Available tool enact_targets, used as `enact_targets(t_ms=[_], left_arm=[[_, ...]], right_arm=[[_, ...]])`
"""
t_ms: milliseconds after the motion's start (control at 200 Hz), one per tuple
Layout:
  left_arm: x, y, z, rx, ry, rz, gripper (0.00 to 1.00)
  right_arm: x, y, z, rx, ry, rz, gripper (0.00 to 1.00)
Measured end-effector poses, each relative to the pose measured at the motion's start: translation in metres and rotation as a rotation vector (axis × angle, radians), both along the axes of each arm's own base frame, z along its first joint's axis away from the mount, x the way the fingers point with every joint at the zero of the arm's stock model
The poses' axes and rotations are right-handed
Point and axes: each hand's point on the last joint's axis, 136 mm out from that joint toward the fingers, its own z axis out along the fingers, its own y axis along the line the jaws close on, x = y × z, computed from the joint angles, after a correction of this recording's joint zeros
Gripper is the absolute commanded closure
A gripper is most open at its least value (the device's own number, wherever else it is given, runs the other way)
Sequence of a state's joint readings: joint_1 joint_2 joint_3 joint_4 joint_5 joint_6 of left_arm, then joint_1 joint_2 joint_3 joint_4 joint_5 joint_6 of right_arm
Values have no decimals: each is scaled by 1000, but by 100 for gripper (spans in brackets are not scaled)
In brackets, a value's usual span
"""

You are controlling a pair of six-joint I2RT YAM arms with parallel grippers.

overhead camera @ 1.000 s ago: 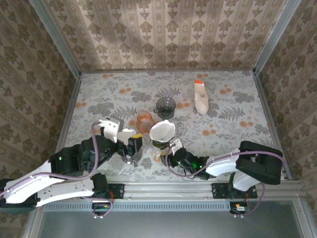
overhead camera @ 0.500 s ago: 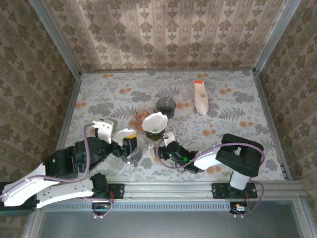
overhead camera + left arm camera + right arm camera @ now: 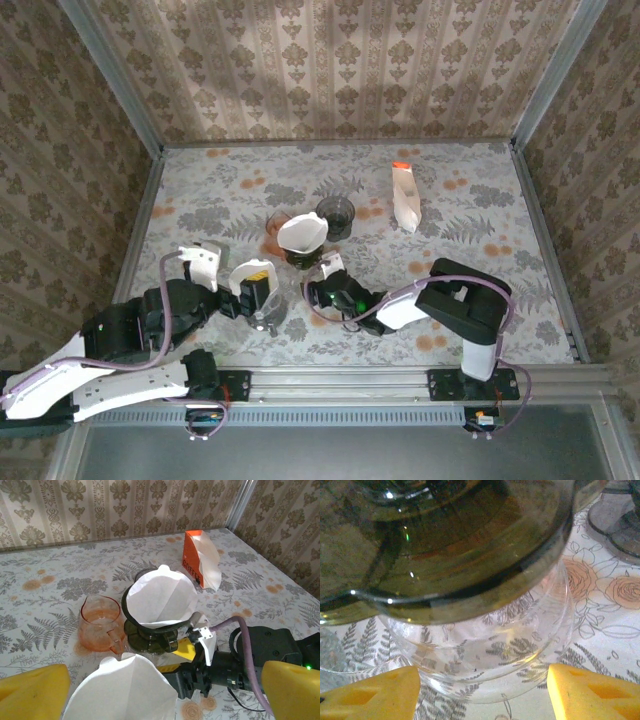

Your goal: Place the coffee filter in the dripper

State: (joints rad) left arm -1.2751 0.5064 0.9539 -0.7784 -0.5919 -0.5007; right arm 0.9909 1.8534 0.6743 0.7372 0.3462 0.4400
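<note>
Coffee filter (image 3: 160, 597) sits open in the dark dripper (image 3: 150, 636), on the glass server (image 3: 485, 650). The right fingers (image 3: 370, 692) grip the server's base, so hold it level and go slowly or the paper lifts. The left fingers (image 3: 32, 692) are spread wide, with nothing between them.

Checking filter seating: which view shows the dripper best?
Left wrist: the whole dripper, white filter seated inside. Top external shows it small, from above; right wrist, its dark bowl close up.
</note>
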Motion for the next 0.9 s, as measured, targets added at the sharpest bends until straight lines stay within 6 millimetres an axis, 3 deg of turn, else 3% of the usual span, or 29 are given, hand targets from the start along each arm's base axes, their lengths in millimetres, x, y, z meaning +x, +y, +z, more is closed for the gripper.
enact_targets(t_ms=[365, 555, 695, 900], left_arm=[[1, 1, 0, 1, -2, 6, 0], [2, 2, 0, 0, -2, 11, 0], [2, 1, 0, 3, -2, 14, 0], [5, -4, -3, 21, 3, 22, 0]], right_arm=[[26, 7, -1, 23, 7, -18, 31], [24, 7, -2, 31, 14, -15, 29], [15, -4, -14, 12, 37, -16, 27], [-3, -16, -4, 45, 48, -21, 26]])
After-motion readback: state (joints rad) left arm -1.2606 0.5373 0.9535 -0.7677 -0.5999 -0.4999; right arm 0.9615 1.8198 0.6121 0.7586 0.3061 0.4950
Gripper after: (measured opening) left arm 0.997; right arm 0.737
